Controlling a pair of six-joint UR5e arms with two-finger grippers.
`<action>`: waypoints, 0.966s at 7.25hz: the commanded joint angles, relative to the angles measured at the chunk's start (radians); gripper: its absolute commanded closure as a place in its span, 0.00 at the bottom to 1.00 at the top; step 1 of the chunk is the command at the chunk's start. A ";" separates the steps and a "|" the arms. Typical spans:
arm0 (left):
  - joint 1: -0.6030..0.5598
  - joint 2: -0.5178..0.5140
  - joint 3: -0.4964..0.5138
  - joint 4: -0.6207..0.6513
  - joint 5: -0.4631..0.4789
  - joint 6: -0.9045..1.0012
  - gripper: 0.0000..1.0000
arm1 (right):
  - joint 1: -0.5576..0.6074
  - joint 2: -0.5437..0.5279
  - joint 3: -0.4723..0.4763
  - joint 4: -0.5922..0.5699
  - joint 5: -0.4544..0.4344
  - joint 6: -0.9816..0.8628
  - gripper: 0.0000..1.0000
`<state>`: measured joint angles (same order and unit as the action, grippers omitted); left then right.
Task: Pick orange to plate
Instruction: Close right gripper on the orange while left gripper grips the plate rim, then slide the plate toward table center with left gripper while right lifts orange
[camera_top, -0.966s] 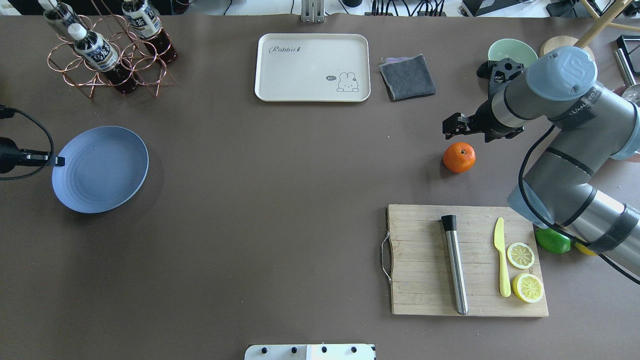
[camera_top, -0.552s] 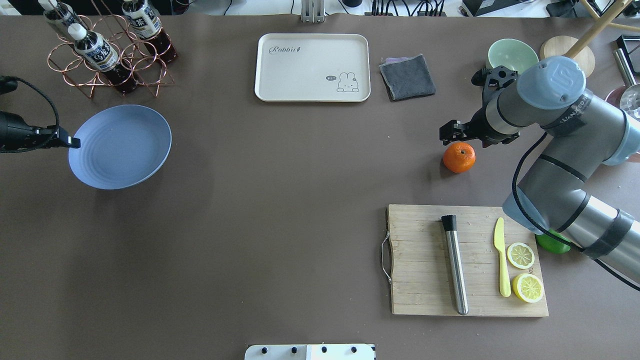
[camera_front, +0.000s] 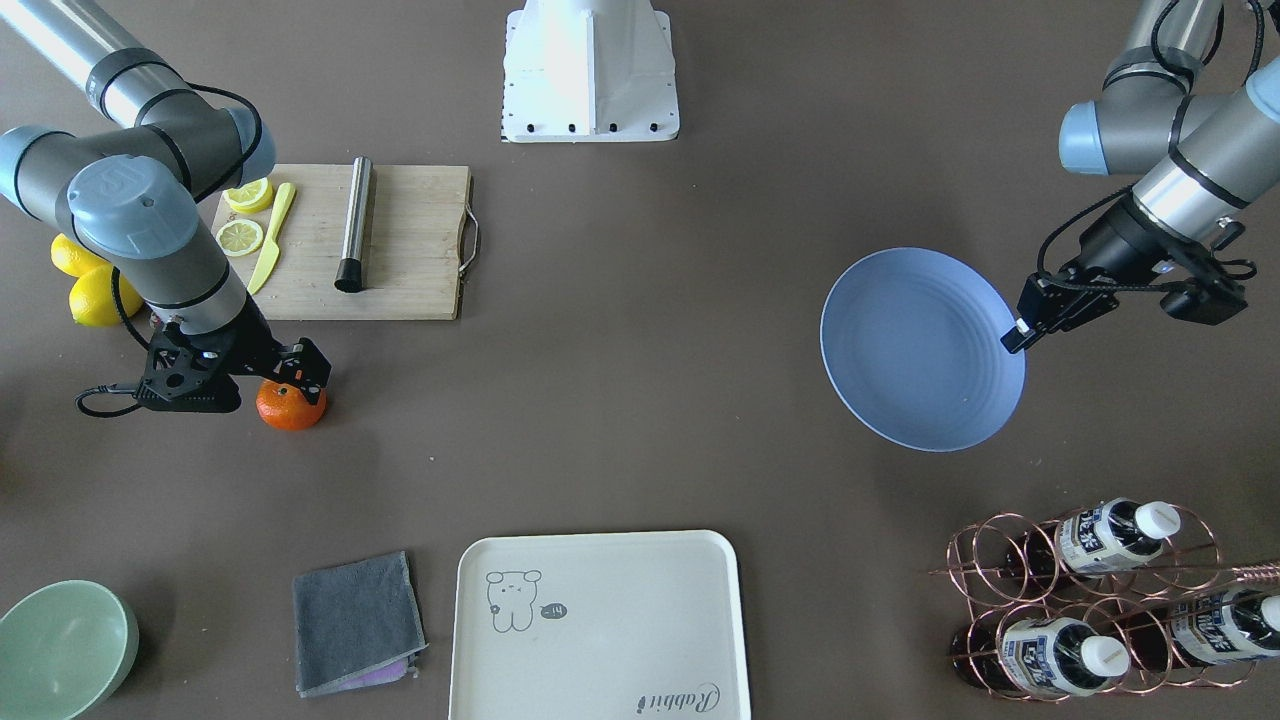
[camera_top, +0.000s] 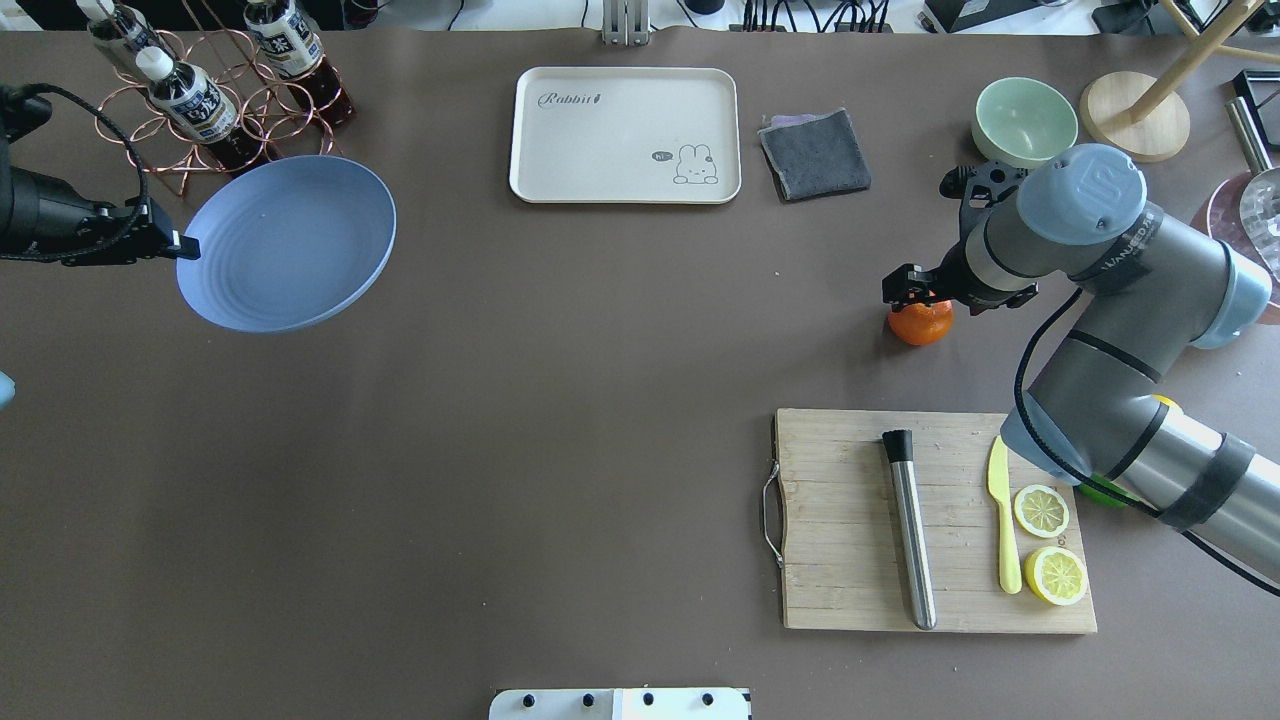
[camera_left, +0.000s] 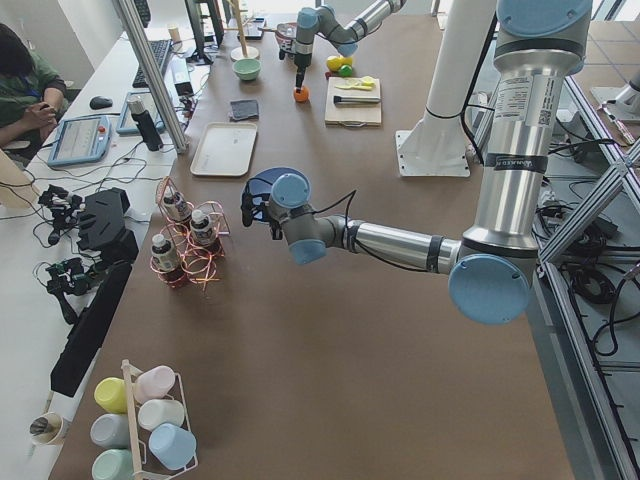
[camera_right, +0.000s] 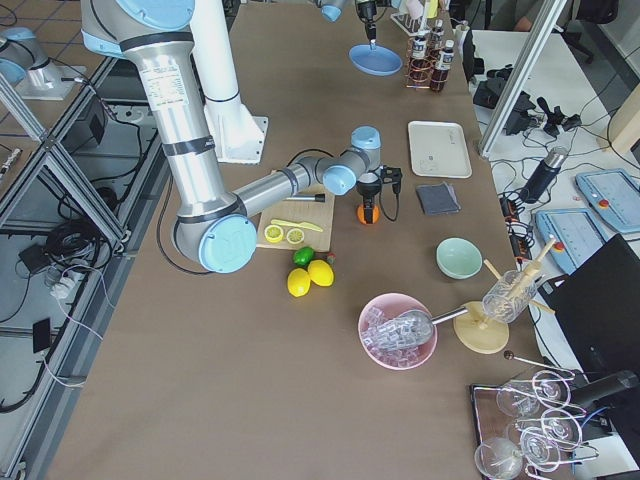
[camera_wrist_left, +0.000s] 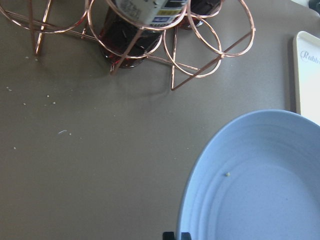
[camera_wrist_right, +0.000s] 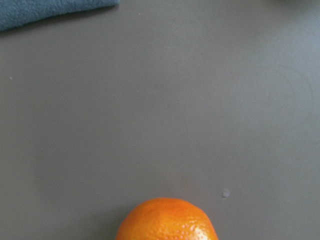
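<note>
The orange (camera_top: 921, 325) rests on the brown table near the far right, also visible as the orange (camera_front: 290, 410) and at the bottom edge as the orange (camera_wrist_right: 167, 220). My right gripper (camera_top: 912, 290) hangs open just over it, its fingers low around the fruit's top. The periwinkle plate (camera_top: 290, 240) is tilted and held off the table at the far left. My left gripper (camera_top: 172, 244) is shut on its rim, as at the plate (camera_front: 920, 350) and left gripper (camera_front: 1018, 335). The wrist view shows the plate (camera_wrist_left: 260, 185) from close by.
A wire bottle rack (camera_top: 215, 100) stands just behind the plate. The cream tray (camera_top: 625, 135), grey cloth (camera_top: 815, 152) and mint bowl (camera_top: 1025, 118) line the far side. A cutting board (camera_top: 935, 520) with a steel muddler, yellow knife and lemon slices lies near the right arm.
The left gripper has carried the plate up off the table, away from the robot and toward the middle. The right gripper has come down closer over the orange.
</note>
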<state>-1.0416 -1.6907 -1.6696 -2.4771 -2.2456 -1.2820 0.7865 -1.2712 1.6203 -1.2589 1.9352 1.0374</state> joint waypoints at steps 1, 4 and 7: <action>0.097 -0.068 -0.019 0.024 0.096 -0.101 1.00 | -0.019 0.004 -0.019 0.000 -0.030 0.001 0.00; 0.266 -0.112 -0.021 0.029 0.301 -0.160 1.00 | -0.030 0.006 -0.019 0.000 -0.030 0.062 0.22; 0.493 -0.251 -0.076 0.272 0.577 -0.249 1.00 | -0.036 0.032 -0.005 0.000 -0.019 0.085 1.00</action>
<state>-0.6568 -1.8918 -1.7196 -2.3025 -1.7975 -1.5077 0.7489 -1.2534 1.6060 -1.2595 1.9098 1.1167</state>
